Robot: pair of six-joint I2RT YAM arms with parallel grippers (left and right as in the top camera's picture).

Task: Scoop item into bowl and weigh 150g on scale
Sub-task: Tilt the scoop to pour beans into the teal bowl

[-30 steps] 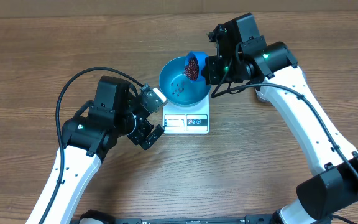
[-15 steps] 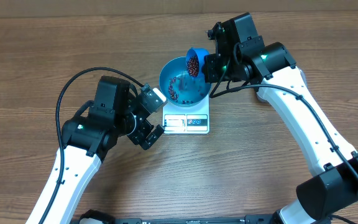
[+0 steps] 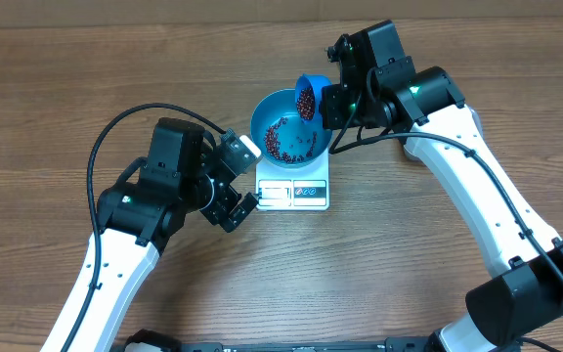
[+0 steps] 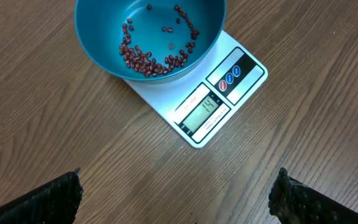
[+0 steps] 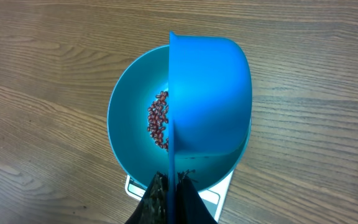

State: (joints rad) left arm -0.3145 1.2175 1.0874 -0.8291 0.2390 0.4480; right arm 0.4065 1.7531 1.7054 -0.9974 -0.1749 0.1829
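Above bowl (image 3: 265, 112), right pincer (image 5: 169, 196) clamping tilted scoop (image 5: 210, 93), left pincer (image 3: 245, 182) wide beside scale (image 3: 294, 193)

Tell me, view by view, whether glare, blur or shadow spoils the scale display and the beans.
Left wrist: even light, no glare; the scale display is sharp though its digits are faint, beans crisp in the bowl. Overhead: evenly lit, display too small to read. Right wrist: sharp, but the scoop blocks much of the bowl and the display.

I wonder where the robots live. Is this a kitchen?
Probably a robot lab, not a kitchen: a left arm and right arm at a plain wooden table, with a scale, bowl and beans.
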